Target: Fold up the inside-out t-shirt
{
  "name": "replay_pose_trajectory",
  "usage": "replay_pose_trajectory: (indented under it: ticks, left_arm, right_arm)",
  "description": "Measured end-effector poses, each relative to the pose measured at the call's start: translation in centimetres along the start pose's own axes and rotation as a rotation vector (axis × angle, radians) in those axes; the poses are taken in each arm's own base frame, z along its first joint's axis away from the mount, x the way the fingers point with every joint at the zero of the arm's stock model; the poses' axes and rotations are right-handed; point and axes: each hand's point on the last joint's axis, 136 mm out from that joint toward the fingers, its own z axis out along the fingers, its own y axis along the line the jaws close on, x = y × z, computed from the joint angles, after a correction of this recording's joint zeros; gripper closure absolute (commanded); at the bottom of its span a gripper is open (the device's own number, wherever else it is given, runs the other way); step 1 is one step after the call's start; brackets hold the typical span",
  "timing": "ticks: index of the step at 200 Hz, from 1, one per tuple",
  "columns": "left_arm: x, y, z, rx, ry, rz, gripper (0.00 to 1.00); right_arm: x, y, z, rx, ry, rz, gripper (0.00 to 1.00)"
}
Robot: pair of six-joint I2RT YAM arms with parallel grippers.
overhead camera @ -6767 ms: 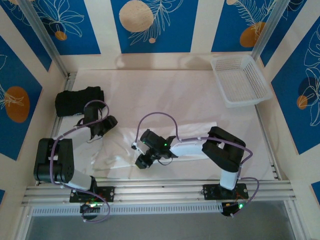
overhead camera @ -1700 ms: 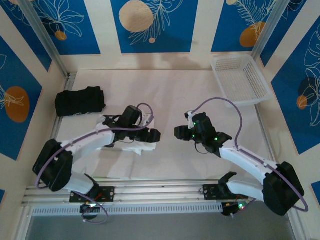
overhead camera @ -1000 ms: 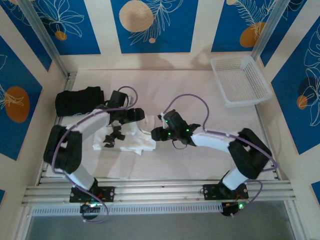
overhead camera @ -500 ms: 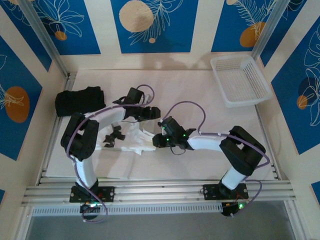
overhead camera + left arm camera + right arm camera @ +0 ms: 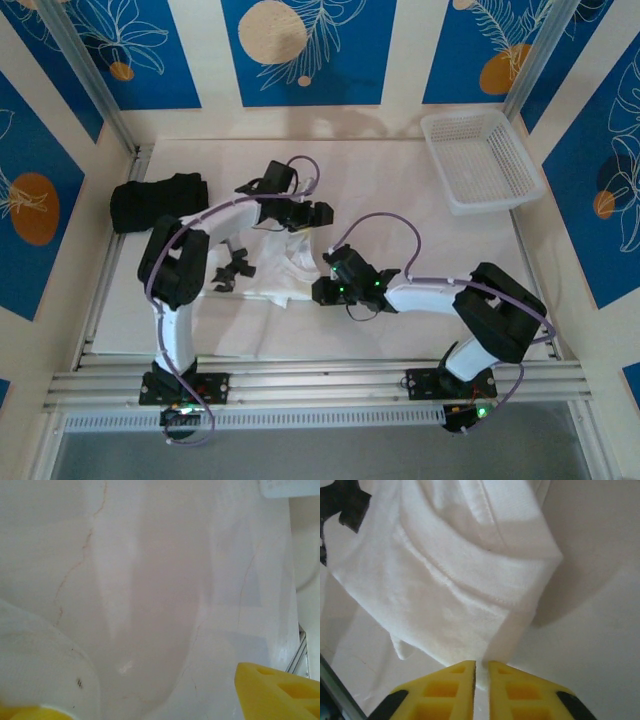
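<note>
A white plastic basket point(image 5: 497, 203) with lattice walls and floor sits at the upper right of the top view, on the white table point(image 5: 400, 180). It holds nothing that can be seen. A black folded garment point(image 5: 158, 203) lies at the middle left, by the table's left edge, well apart from the basket. Blue wall panels point(image 5: 310, 60) with white leaf outlines and cream and orange discs stand behind and at both sides, with cream stripes between them. 2 aluminium posts point(image 5: 85, 70) slant in from the upper corners. Aluminium rails point(image 5: 320, 380) cross the bottom of the frame. In the left wrist view the table shows thin brownish lines point(image 5: 75, 565).
</note>
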Motion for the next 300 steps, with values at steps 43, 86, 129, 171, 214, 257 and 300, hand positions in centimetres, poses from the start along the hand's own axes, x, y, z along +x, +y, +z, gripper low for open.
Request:
replay_pose_trajectory:
  ticks: [43, 86, 129, 171, 214, 257, 300]
  left_arm:
    - [0.7, 1.0, 0.1, -0.068, 0.080, 0.025, 0.21]
    - [0.2, 0.9, -0.4, -0.104, 0.101, 0.075, 0.16]
    - [-0.3, 0.8, -1.7, -0.123, 0.068, 0.102, 0.16]
    - [-1.1, 4.1, -10.0, -0.182, -0.149, 0.002, 0.17]
    - [-0.5, 14.4, -16.3, -0.269, -0.371, -0.304, 0.19]
    - [1.3, 21.2, -16.6, -0.347, -0.393, -0.492, 0.19]
    - [2.0, 23.7, -17.2, -0.431, -0.427, -0.530, 0.19]
  right_arm:
    - [0.3, 0.9, -0.9, -0.044, -0.016, -0.021, 0.88]
    - [0.2, 0.8, -2.6, -0.006, -0.040, -0.036, 0.83]
    - [-1.0, 1.2, -4.8, 0.004, -0.114, -0.082, 0.67]
    - [-4.1, 2.1, -4.2, -0.004, -0.160, -0.133, 0.55]
    - [-9.8, 4.7, 0.5, -0.049, -0.169, -0.120, 0.56]
    - [-10.7, 2.0, 5.5, 0.013, -0.072, -0.014, 0.64]
    - [-8.9, -1.9, 5.7, 0.099, 0.006, 0.106, 0.65]
